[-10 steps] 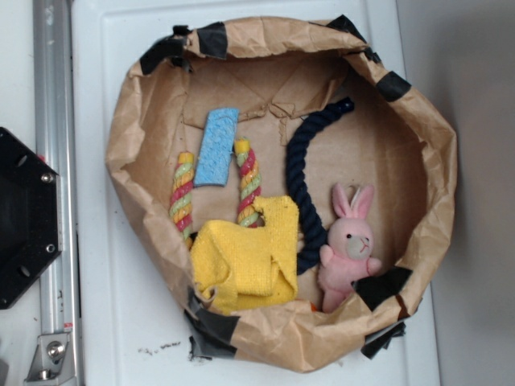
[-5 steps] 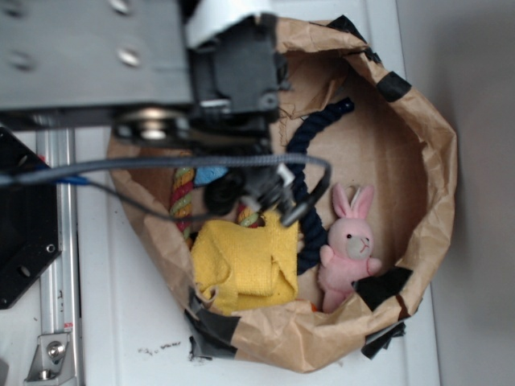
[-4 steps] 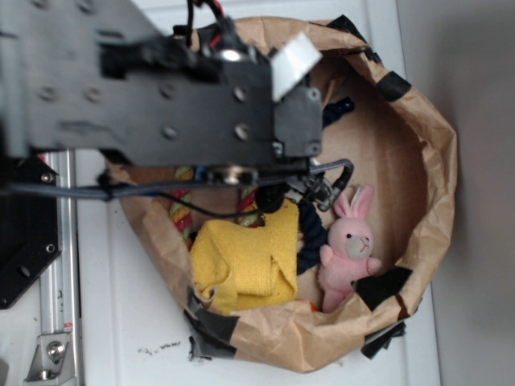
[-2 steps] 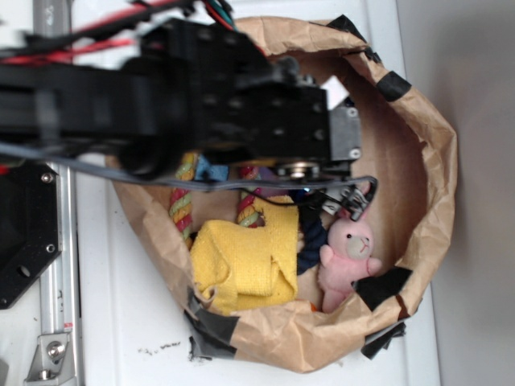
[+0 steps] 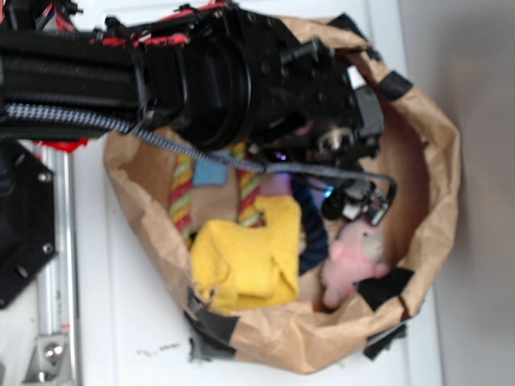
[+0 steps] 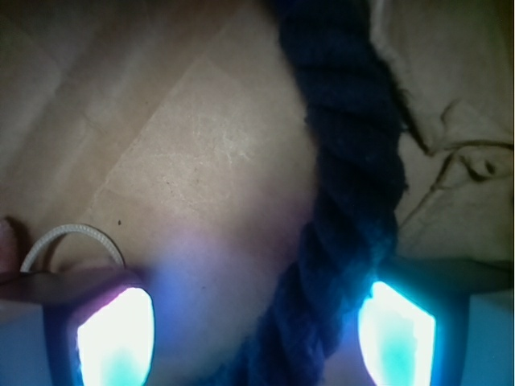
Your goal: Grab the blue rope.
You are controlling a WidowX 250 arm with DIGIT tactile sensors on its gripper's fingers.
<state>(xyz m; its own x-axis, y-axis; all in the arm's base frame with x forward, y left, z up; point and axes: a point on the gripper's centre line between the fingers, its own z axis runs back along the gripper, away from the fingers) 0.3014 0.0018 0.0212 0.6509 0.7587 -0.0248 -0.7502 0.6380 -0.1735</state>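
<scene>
The gripper (image 6: 256, 322) is spread open low over the brown paper floor of the bag (image 5: 438, 201), and the blue rope (image 6: 346, 185) runs between its two glowing fingers (image 6: 117, 334), nearer the right one. From outside, the arm (image 5: 201, 76) hides most of the rope; a dark stretch shows between the yellow cloth (image 5: 241, 261) and the pink bunny (image 5: 354, 257).

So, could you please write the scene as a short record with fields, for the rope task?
target: blue rope, lying on the brown paper
gripper: open, low over the paper
fingers: one on each side of the rope, rope nearer one finger
grasp: not yet closed
container: paper bag with taped rim
other items: yellow cloth, pink bunny, striped rope
</scene>
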